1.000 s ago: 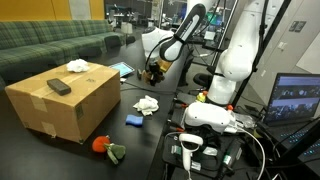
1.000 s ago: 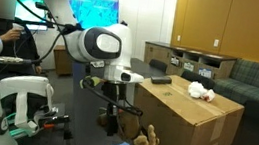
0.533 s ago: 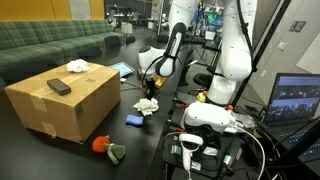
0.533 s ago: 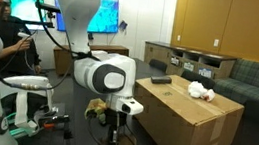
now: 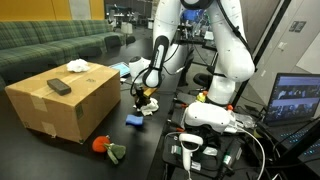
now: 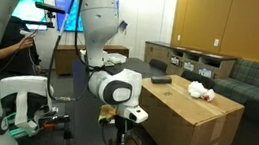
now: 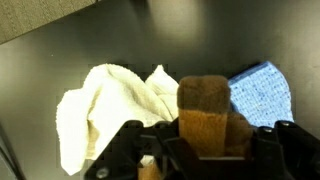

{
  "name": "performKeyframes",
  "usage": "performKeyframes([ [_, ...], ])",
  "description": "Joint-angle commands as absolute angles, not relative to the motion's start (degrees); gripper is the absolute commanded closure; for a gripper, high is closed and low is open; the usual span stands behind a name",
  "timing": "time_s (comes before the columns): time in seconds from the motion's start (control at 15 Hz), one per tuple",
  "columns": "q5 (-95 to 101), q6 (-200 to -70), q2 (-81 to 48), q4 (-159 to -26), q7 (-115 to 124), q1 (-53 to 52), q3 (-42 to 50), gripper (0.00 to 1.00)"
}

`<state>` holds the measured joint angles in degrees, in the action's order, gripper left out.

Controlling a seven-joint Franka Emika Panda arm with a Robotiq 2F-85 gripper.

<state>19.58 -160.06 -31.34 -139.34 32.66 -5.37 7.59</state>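
Observation:
My gripper [image 7: 205, 140] is shut on a brown and tan soft toy [image 7: 205, 105] that stands up between the fingers. Right beneath it on the dark table lie a crumpled white cloth [image 7: 110, 105] and a blue sponge [image 7: 262, 92]. In an exterior view the gripper [image 5: 143, 95] hangs low over the white cloth [image 5: 149, 105], with the blue sponge [image 5: 133, 119] just in front of it. In an exterior view the gripper [image 6: 120, 122] hangs low beside the cardboard box [image 6: 189, 116].
A large cardboard box [image 5: 60, 105] stands close by, with a black object [image 5: 59, 87] and a white rag [image 5: 77, 66] on top. A red and green soft toy [image 5: 105, 148] lies by its corner. Green sofa [image 5: 50, 45] behind; monitor [image 5: 295, 100] and robot base [image 5: 215, 115] alongside.
The arm has swung down and toward the box, lowering the gripper with the brown toy from above the table to just over the white cloth. The jaws stayed shut.

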Motion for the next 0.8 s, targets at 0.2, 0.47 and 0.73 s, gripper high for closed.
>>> performKeyframes([
  [0.2, 11.81, -162.67, -32.15, -137.75, 27.01, -9.44, 10.33, 0.46],
  [0.47, 11.98, -164.29, -29.23, -139.9, 25.93, -10.9, 13.92, 0.16],
  [0.73, 12.37, -166.53, -25.81, -142.5, 24.59, -11.76, 15.81, 0.0],
])
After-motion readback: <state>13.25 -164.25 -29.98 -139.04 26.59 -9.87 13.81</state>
